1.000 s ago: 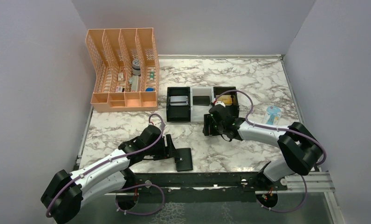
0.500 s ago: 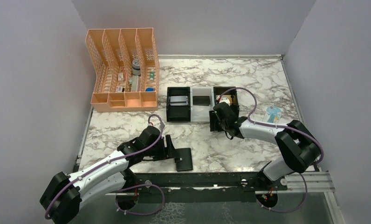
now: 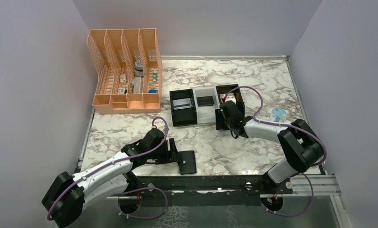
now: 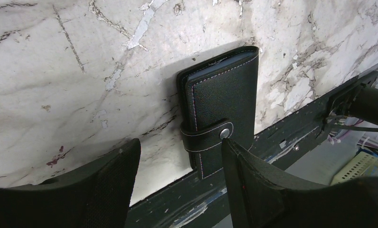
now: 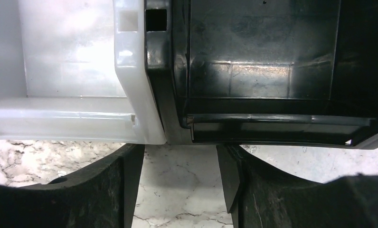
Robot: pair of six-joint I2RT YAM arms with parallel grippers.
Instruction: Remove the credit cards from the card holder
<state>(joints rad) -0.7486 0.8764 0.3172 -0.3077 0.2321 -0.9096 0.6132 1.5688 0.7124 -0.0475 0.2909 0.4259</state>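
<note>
Seemingly late: the small black bifold card holder [image 4: 222, 107] lies snapped shut at the worktop's [image 3: 253, 76] 6 o'clock, left pincer [image 4: 180, 147] spread over its tab. A dark grey plastic card [image 3: 205, 101] sits in the white tray [image 3: 205, 116] toward 12 o'clock, right pincer [image 5: 180, 152] spread, empty, at its rim. Next: pop the snap, check inside.

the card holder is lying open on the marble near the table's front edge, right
Not quite: the card holder is closed, with its snap tab fastened across it, as the left wrist view shows. It does lie on the marble table near the front edge.
</note>
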